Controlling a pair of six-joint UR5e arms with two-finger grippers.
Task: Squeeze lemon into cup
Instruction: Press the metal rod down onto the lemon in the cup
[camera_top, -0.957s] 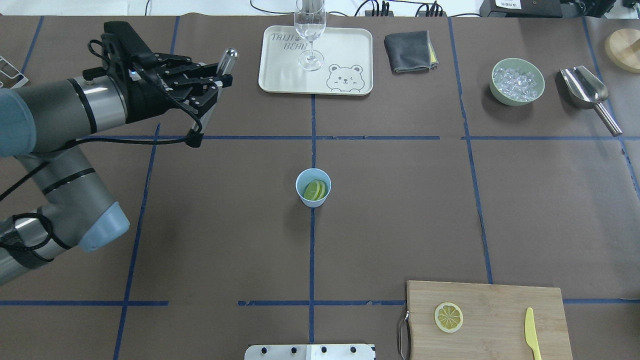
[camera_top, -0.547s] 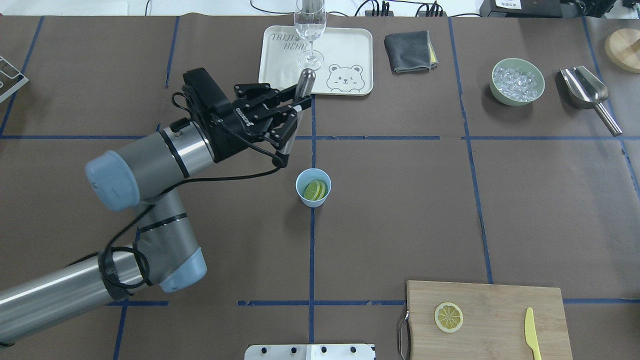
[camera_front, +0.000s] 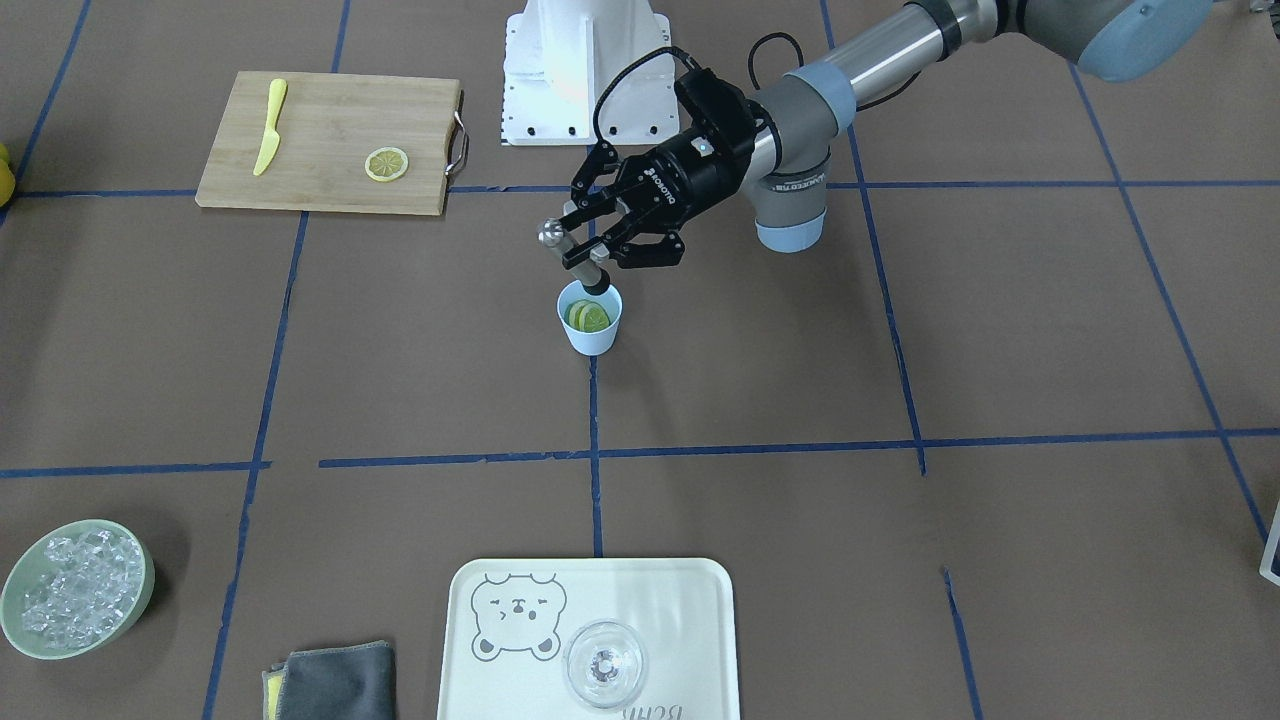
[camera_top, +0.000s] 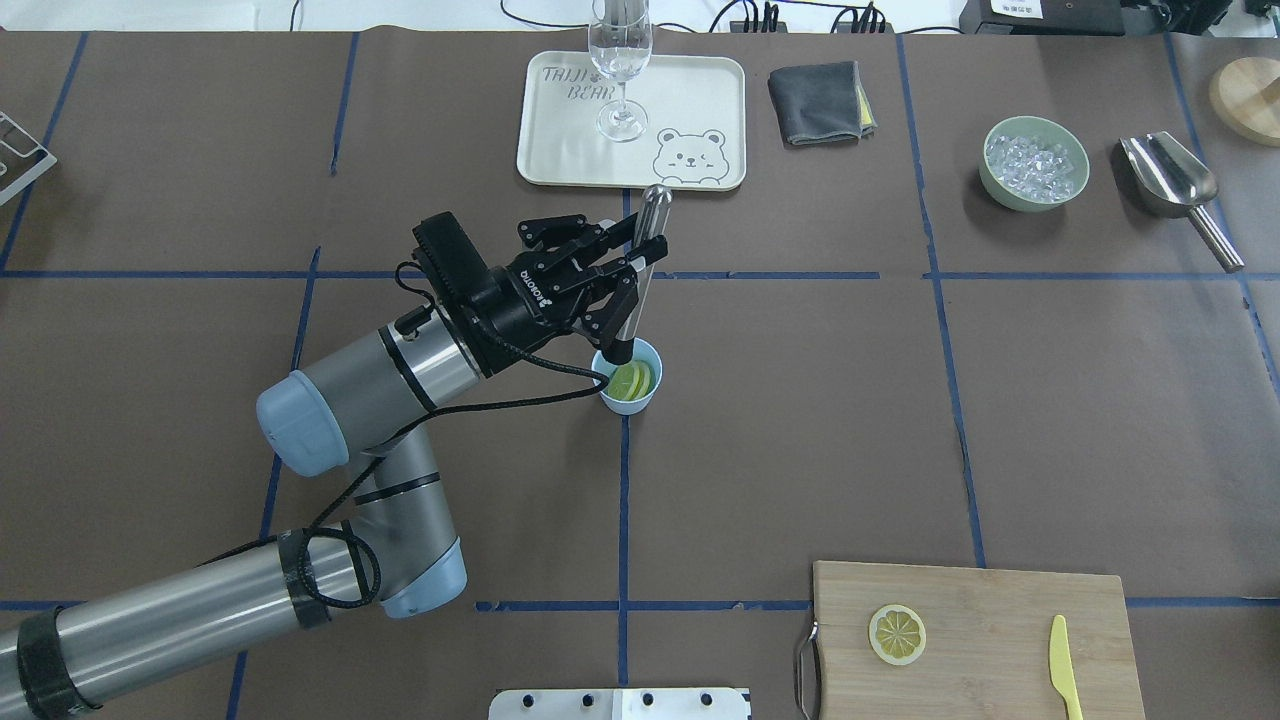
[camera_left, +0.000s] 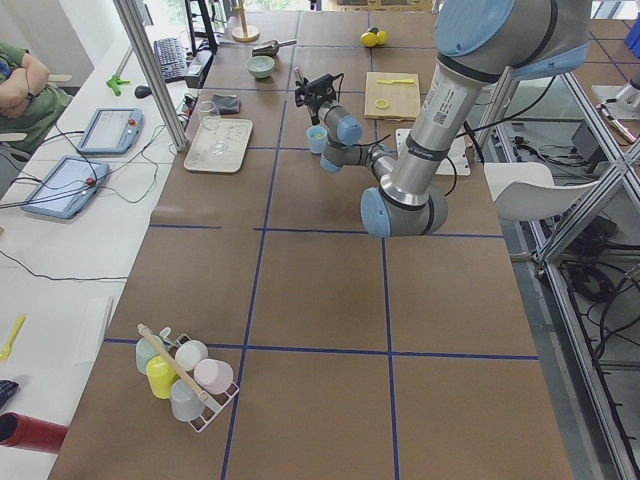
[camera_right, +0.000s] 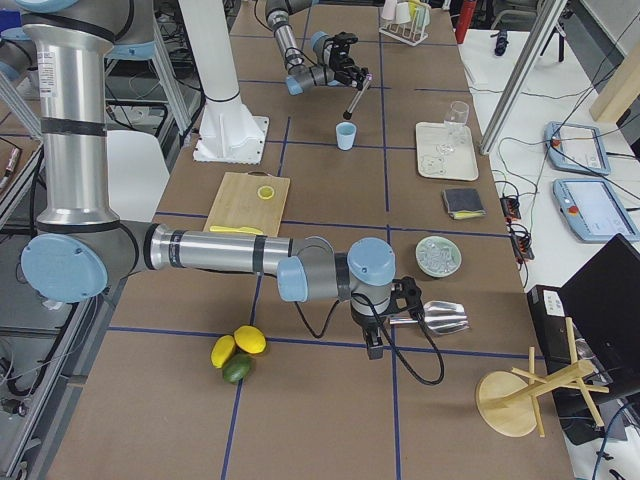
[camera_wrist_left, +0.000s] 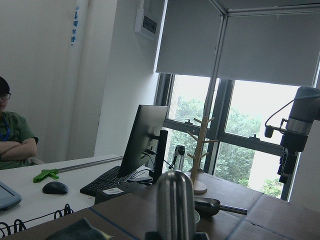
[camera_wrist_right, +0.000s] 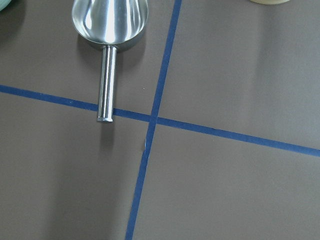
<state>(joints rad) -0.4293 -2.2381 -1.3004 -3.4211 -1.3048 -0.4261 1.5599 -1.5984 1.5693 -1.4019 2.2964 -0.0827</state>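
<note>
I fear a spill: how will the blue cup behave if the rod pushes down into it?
The cup looks small, light and narrow-based, so an off-centre push may tip it. The rod is tilted, its tip near the rim, which adds risk. Nothing holds the cup, so it could slide.

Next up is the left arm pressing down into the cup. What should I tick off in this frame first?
1. Grip on the muddler: ok, the left gripper is shut on its shaft.
2. The lemon slices lie inside the cup: ok.
3. The cup is upright: ok, though nothing steadies it.
4. The muddler tip is centred over the slices: cannot tell; both table views put it near the rim.
5. The right arm is clear of the cup: ok, it is far off beside the scoop.
</note>
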